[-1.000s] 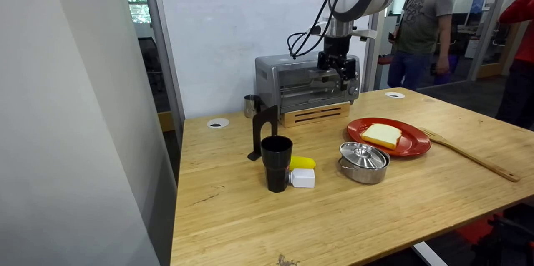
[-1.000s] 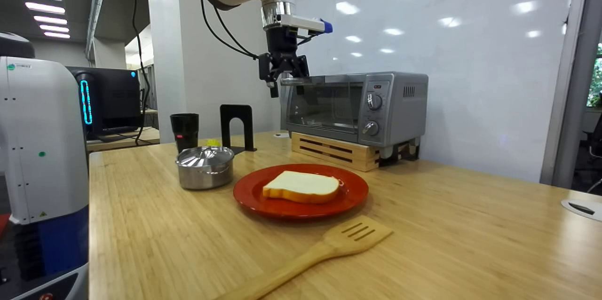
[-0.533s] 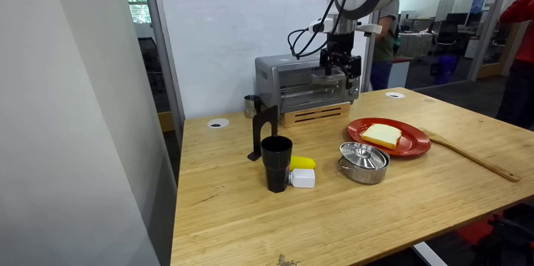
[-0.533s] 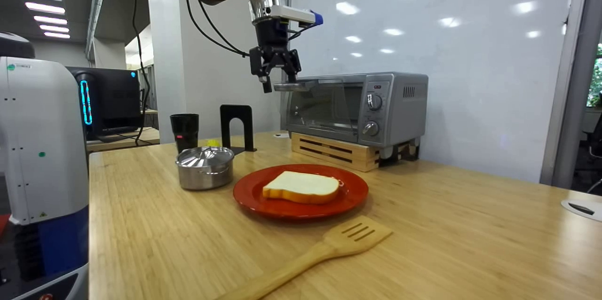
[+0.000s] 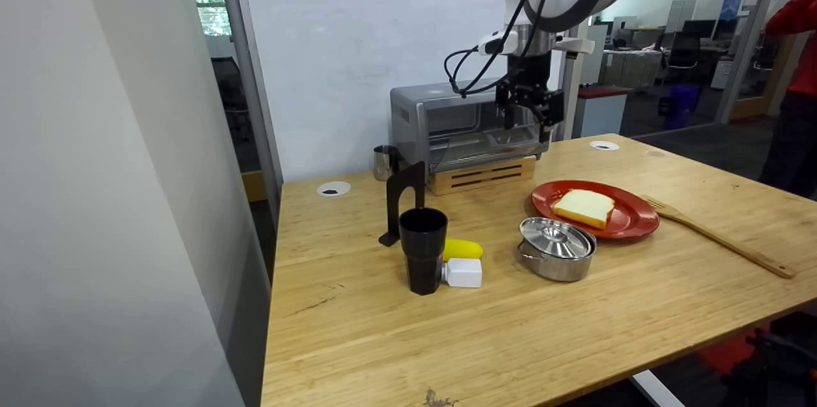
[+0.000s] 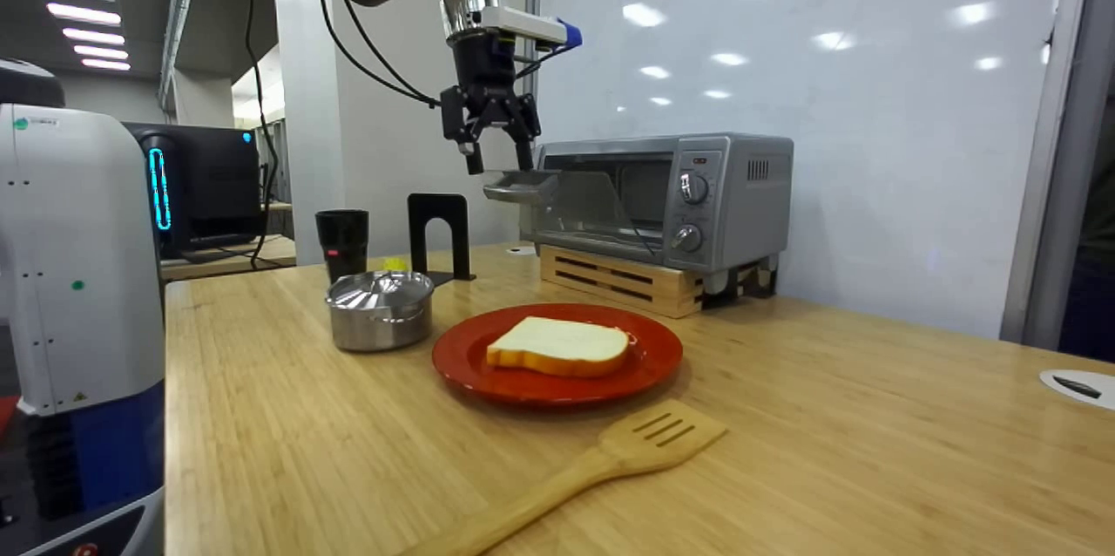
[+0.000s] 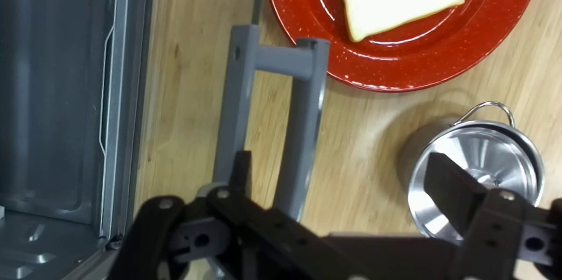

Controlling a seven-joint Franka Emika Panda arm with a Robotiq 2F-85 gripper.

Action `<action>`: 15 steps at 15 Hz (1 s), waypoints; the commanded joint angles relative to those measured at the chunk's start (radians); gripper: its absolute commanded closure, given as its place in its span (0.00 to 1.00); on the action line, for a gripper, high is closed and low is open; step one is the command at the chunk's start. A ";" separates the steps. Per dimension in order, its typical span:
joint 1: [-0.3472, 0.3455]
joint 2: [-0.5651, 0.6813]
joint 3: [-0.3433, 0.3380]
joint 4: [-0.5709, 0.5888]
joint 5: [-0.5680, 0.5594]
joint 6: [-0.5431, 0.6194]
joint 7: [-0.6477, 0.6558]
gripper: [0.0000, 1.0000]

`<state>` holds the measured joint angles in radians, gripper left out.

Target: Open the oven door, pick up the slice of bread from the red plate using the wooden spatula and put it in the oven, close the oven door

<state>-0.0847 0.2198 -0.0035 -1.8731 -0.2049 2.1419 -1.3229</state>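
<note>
The silver oven (image 6: pixel 753 199) stands at the back of the table. Its oven door (image 6: pixel 588 203) is tilted outward and partly lowered, baring the interior. My gripper (image 6: pixel 500 164) is above the door's handle bar, fingers wide apart, gripping nothing. In the wrist view, one of the fingers (image 7: pixel 242 168) overlaps the slot between handle bar (image 7: pixel 303 131) and door frame; whether it touches is unclear. The slice of bread (image 6: pixel 562 342) lies flat on the red plate (image 6: pixel 466 382). Beside the plate, the wooden spatula (image 6: pixel 649 438) rests on the table, handle toward the table's front edge.
A lidded metal pot (image 5: pixel 556 260) sits next to the plate. Farther along are a black cup (image 5: pixel 423 254), a yellow item (image 5: pixel 461 249), a white bottle (image 5: pixel 464 273) and a black bookend (image 5: pixel 397 203). A wooden stand (image 6: pixel 610 277) supports the oven; a metal pitcher (image 5: pixel 384 162) is beside it.
The oven door has swung further outward and down, its handle dropping. My gripper has drawn away from the oven along with it, jaws staying wide apart. Bread, plate and spatula have not moved.
</note>
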 commanded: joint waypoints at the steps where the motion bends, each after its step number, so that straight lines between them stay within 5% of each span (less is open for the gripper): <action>1: 0.008 -0.039 -0.005 -0.055 -0.024 0.040 0.014 0.00; 6: 0.011 -0.043 -0.010 -0.059 -0.036 0.035 0.046 0.00; 15: 0.013 -0.172 -0.023 -0.085 -0.071 0.006 0.423 0.00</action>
<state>-0.0775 0.1249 -0.0086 -1.8984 -0.2504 2.1478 -0.9794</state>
